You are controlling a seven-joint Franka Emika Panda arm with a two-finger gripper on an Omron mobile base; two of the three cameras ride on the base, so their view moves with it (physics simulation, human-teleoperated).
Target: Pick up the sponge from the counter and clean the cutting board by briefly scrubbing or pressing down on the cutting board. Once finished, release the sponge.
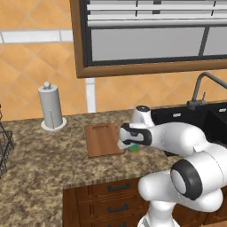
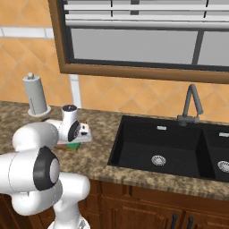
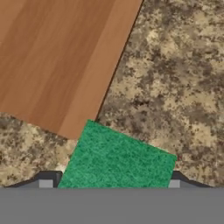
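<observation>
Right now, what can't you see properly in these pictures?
- Sponge: its near end is cut off by the hand view's bottom edge; in the left base view the arm covers most of it.
- Gripper: only the fingertips show in the hand view, apart on either side of the sponge.
- Cutting board: in the right base view the arm hides nearly all.

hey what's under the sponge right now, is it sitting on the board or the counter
Mostly the counter: in the hand view the sponge is held between the fingers above granite, one corner just over the cutting board corner. Its near edge is cut off, and the arm covers most of it in the base views.
</observation>
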